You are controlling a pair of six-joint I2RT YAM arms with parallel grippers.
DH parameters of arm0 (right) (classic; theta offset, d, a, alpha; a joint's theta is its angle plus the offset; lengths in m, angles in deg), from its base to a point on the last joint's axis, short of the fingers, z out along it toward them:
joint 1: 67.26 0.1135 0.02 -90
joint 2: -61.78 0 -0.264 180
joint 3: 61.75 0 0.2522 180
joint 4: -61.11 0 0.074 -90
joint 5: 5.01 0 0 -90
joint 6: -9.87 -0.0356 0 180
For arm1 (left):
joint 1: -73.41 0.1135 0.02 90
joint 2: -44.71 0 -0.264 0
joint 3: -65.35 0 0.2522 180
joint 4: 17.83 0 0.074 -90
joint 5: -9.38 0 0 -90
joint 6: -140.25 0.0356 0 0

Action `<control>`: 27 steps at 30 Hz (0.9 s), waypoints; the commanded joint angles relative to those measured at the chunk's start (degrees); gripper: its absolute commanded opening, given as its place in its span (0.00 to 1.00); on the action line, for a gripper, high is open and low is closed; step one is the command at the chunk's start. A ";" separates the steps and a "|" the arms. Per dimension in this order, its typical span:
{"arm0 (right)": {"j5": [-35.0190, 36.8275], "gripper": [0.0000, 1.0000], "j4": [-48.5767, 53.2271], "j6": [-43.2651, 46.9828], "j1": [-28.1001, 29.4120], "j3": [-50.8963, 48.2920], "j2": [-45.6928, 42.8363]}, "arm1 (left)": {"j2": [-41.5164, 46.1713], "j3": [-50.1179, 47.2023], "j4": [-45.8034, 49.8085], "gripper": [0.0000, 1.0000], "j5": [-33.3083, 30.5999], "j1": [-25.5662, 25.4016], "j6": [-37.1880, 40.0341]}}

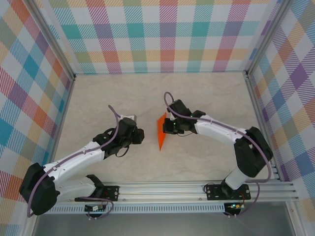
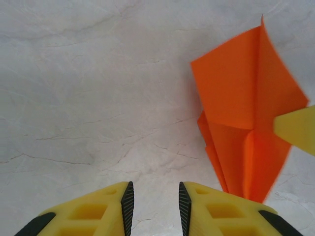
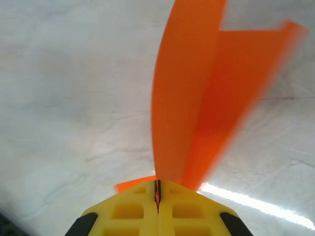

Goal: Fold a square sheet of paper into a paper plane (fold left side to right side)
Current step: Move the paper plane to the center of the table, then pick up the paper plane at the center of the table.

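Plaid walls (image 1: 157, 34) ring the pale marbled table (image 1: 206, 98). From above, we hold the paper plane (image 1: 161, 132) up on edge near the centre in our right gripper (image 1: 168, 127). Our left gripper (image 1: 141, 135) is just beside it and apart; the jaw gaps are too small to read here.

From the left wrist, our left gripper (image 2: 155, 196) stands partly open with nothing between its pads. The paper plane (image 2: 246, 123) lies up to the right, a yellow right fingertip (image 2: 298, 130) overlapping its edge.

From the right wrist, our right gripper (image 3: 157, 189) is pinched tight on the paper plane (image 3: 187, 98), whose blurred far tip runs out of frame.

We judge the lengthwise fold is in hand; the next move calls for laying it flat and pressing the crease.
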 commanded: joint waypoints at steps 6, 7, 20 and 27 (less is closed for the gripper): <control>-13.06 0.07 -13.53 1.85 -6.17 -14.30 -0.72 | 4.26 1.62 2.47 0.35 -4.14 -0.07 0.47; -12.99 0.09 -13.52 2.22 -7.20 -15.25 0.12 | 4.30 1.73 2.63 0.35 -4.28 -0.08 0.50; 11.47 0.51 19.55 8.50 -4.24 -3.87 -7.08 | 4.73 2.90 2.37 0.54 -5.20 -0.07 1.87; 5.74 0.65 13.12 1.19 -1.05 -8.80 -6.28 | 4.64 2.46 0.73 0.73 -4.66 0.00 2.16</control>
